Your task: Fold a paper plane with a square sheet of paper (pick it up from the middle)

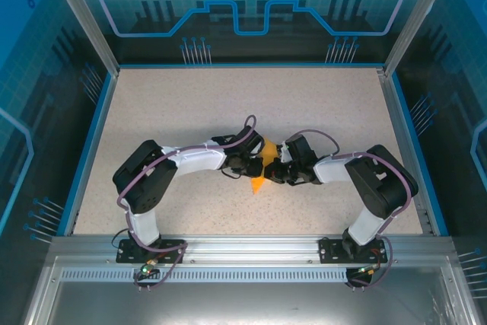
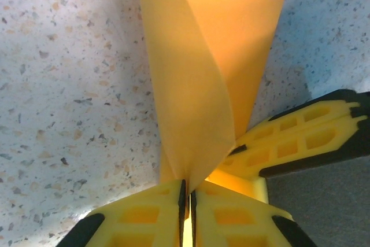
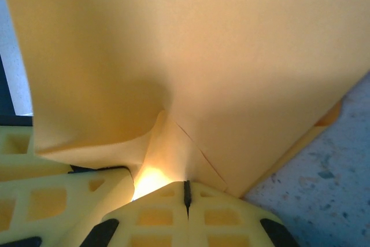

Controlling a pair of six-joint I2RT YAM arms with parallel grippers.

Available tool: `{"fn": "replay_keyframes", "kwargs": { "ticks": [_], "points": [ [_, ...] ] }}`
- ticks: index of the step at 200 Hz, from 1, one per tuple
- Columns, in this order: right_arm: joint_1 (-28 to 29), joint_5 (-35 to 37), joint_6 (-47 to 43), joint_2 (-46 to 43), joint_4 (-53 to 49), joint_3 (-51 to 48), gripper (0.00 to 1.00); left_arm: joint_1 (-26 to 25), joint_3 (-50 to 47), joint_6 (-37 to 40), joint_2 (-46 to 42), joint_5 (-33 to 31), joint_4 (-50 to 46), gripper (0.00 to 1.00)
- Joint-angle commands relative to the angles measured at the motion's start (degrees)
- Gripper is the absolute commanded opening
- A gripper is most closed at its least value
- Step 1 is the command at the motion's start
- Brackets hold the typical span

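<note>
Both grippers at mid-table, meeting over the work. My left gripper (image 2: 186, 194) pinches the lower edge of the orange sheet (image 2: 199, 79), its jaws drawn almost together with the paper caught in the narrow seam between them. My right gripper (image 3: 187, 196) is clamped fully shut on the same sheet, nipping it at a crease. From above, the sheet lies directly between the two grippers on the speckled table (image 1: 190, 112). Its long axis runs far to near, and the pointed end faces the arm bases. I approach from the left and from the right at about equal reach, so neither arm is nearer. Whether the point rests on the table, I cannot tell.
</note>
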Motion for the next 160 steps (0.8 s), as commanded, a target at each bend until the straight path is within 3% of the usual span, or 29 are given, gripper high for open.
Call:
{"fn": "replay_keyframes", "kwargs": {
  "ticks": [1, 93, 160],
  "points": [
    [-0.93, 1.79, 0.33, 2.04, -3.59, -1.79, 0.03, -0.02, 2.1, -1.04, 1.27, 1.09, -0.04, 0.13],
    [-1.37, 1.42, 0.83, 2.94, -1.75, -2.61, 0.03, 1.9, 1.96, -7.08, 2.58, 6.09, 3.92, 0.13],
    [-1.89, -0.15, 1.53, 0.25, -1.46, -2.43, 0.03, 2.87, 1.98, -7.35, 4.05, 5.97, 2.41, 0.13]
  ]
}}
